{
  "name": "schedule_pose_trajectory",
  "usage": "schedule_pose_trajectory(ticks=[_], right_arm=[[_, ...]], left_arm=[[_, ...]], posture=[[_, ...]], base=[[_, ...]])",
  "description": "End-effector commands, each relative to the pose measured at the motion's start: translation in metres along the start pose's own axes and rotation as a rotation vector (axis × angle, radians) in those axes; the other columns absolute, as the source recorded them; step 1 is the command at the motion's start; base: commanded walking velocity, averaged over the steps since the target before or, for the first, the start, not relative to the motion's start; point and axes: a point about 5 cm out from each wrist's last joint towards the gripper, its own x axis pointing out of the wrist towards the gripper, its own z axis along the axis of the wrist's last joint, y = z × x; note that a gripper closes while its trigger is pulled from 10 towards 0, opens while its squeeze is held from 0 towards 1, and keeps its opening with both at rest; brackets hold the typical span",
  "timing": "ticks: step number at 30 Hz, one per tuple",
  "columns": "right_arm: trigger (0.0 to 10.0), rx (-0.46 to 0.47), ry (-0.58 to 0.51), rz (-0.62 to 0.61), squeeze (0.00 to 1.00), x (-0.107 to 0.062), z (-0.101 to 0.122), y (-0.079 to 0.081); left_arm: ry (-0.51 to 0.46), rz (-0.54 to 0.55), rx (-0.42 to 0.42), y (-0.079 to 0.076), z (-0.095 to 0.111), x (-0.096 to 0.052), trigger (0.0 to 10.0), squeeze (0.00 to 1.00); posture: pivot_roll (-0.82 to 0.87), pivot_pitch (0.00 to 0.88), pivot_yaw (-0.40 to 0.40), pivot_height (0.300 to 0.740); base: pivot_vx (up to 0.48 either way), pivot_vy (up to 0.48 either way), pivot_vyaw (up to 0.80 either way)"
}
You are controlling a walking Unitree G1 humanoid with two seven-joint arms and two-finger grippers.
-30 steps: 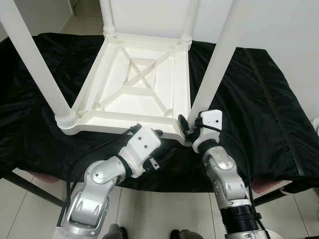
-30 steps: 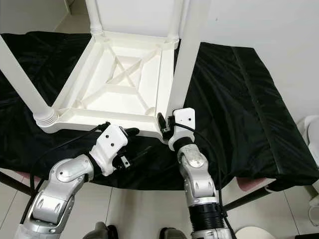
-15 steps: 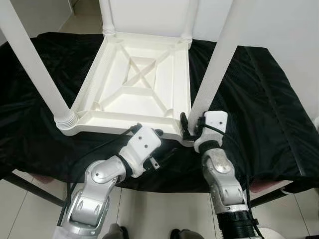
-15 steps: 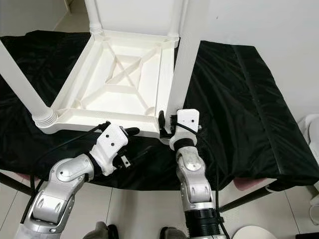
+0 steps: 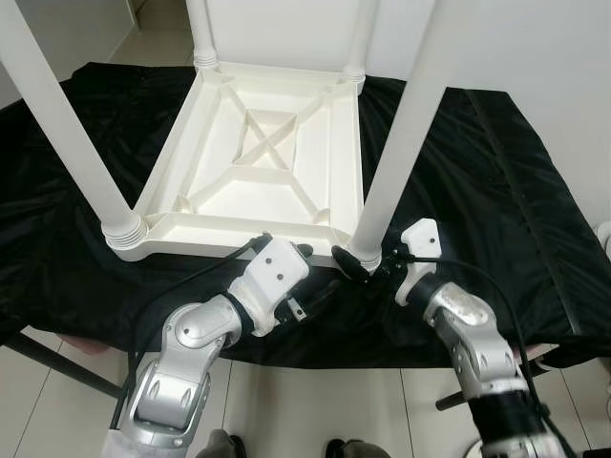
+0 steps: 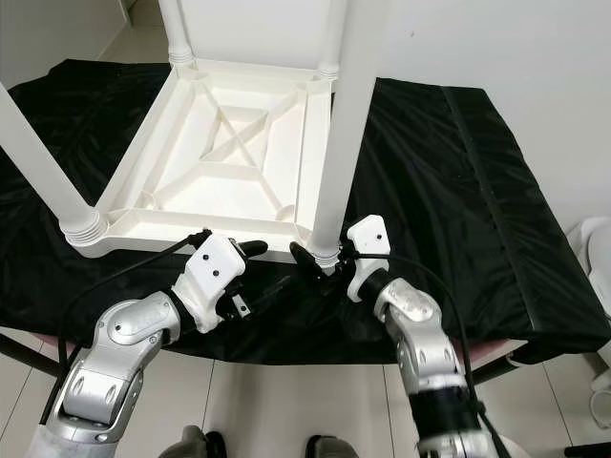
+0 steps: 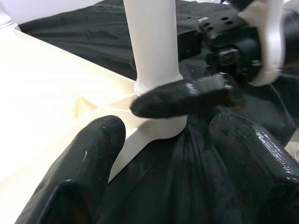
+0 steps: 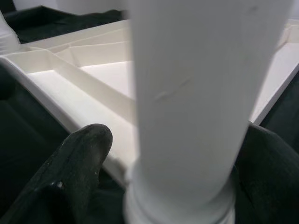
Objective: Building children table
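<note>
A white children's table (image 5: 239, 232) lies upside down on a black cloth (image 5: 477, 172), its legs pointing up. My right gripper (image 5: 368, 265) reaches in from the right and is open around the base of the near-right leg (image 5: 401, 124). In the right wrist view that leg (image 8: 191, 102) sits between the fingers (image 8: 79, 163). My left gripper (image 5: 310, 272) is open just in front of the table's near rim, beside the same corner. The left wrist view looks past its fingers (image 7: 88, 158) at the leg base (image 7: 154, 56) with a right finger laid across it.
The near-left leg (image 5: 67, 124) and two far legs (image 5: 202, 29) stand tall around the frame. The cloth hangs over the front edge above tiled floor (image 5: 315, 401). A white object (image 6: 592, 248) sits at the far right. A wall is close behind.
My right arm has swung out to the right and its gripper now reaches sideways round the near-right leg's base. The left arm has stayed put.
</note>
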Motion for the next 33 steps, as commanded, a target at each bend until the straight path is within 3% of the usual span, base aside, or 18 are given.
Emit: schedule_pose_trajectory(ticks=[1,11,12,13,14,15,16,17,18,25,26,33], right_arm=[[10.0,-0.029,0.017,0.019,0.00,0.004,-0.004,-0.005],[10.0,-0.063,0.038,0.113,0.00,0.020,-0.003,-0.010],[7.3,-0.067,0.040,0.128,0.00,0.021,-0.003,-0.011],[7.3,-0.067,0.040,0.128,0.00,0.021,-0.003,-0.011],[3.1,-0.071,0.038,0.145,0.00,0.022,-0.004,-0.012],[3.1,-0.071,0.038,0.145,0.00,0.022,-0.004,-0.012],[1.6,-0.072,0.037,0.156,0.00,0.021,-0.005,-0.013],[1.6,-0.072,0.037,0.156,0.00,0.021,-0.005,-0.013],[0.0,-0.073,0.034,0.163,0.00,0.021,-0.006,-0.014],[0.0,-0.045,0.022,0.141,0.00,0.017,-0.010,-0.016],[10.0,-0.022,0.015,0.118,0.00,0.017,-0.010,-0.017],[10.0,0.029,-0.007,-0.022,0.00,0.015,-0.005,-0.016]], left_arm=[[0.015,0.095,-0.010,0.005,-0.004,0.000,10.0,0.00],[0.018,0.101,-0.008,0.006,-0.005,0.000,10.0,0.00],[0.022,0.103,-0.009,0.005,-0.006,0.000,10.0,0.00],[0.022,0.103,-0.009,0.005,-0.006,0.000,10.0,0.00],[0.026,0.105,-0.011,0.005,-0.008,-0.001,10.0,0.00],[0.026,0.105,-0.011,0.005,-0.008,-0.001,10.0,0.00],[0.032,0.106,-0.011,0.004,-0.009,-0.002,10.0,0.00],[0.032,0.106,-0.011,0.004,-0.009,-0.002,10.0,0.00],[0.037,0.106,-0.008,0.003,-0.010,-0.002,10.0,0.00],[0.043,0.094,-0.002,-0.001,-0.012,-0.002,10.0,0.00],[0.042,0.092,-0.001,-0.002,-0.012,-0.002,10.0,0.00],[0.039,0.093,-0.011,-0.002,-0.012,-0.001,10.0,0.00]], posture=[[-0.11,0.127,0.010,0.740],[-0.09,0.123,0.003,0.740],[-0.09,0.123,0.001,0.740],[-0.09,0.123,0.001,0.740],[-0.09,0.122,-0.001,0.740],[-0.09,0.122,-0.001,0.740],[-0.08,0.122,-0.004,0.740],[-0.08,0.122,-0.004,0.740],[-0.08,0.123,-0.004,0.740],[-0.09,0.115,-0.003,0.740],[-0.09,0.113,-0.003,0.740],[-0.09,0.108,-0.006,0.740]], base=[[0.000,0.000,0.00],[0.000,0.000,0.00],[0.000,0.000,0.00],[0.000,0.000,0.00],[0.000,0.000,0.00],[0.000,0.000,0.00],[0.000,0.000,0.00],[0.000,0.000,0.00],[0.000,0.000,0.00],[0.000,0.000,0.00],[0.000,0.000,0.00],[0.000,0.000,0.00]])
